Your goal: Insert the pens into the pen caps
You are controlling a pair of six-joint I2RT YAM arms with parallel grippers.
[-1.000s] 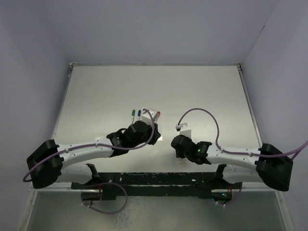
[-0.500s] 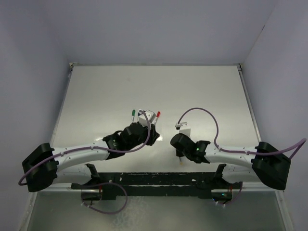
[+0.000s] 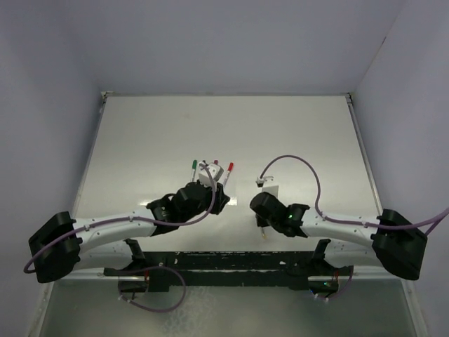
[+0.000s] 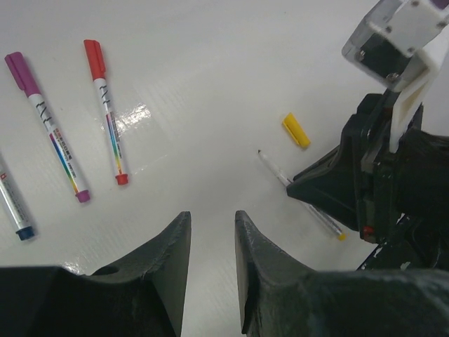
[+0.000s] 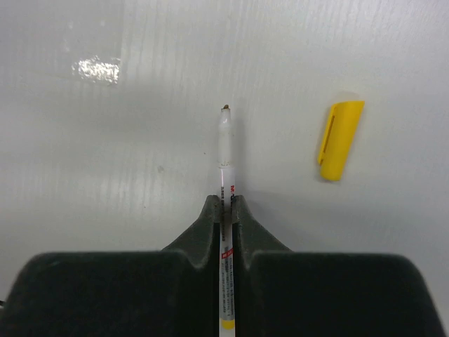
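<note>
My right gripper (image 5: 224,203) is shut on an uncapped white pen (image 5: 224,151) lying on the table, its fine tip pointing away and its yellow end between the finger bases. The yellow pen cap (image 5: 340,140) lies loose to the right of the tip, apart from it. In the left wrist view the same pen (image 4: 277,168) and yellow cap (image 4: 296,130) show beside the right arm's black fingers (image 4: 330,189). My left gripper (image 4: 210,221) hovers open over bare table with nothing between its fingers. From above, the held pen (image 3: 262,232) pokes out below the right wrist.
A magenta-capped pen (image 4: 45,119), a red-capped pen (image 4: 105,105) and the end of a blue pen (image 4: 14,203) lie side by side beyond the left gripper. A green-capped pen (image 3: 193,166) lies further left. The right wrist's white camera block (image 4: 400,42) stands close by.
My right gripper's jaws have closed onto the white pen. The left arm has shifted a little, its jaws unchanged.
</note>
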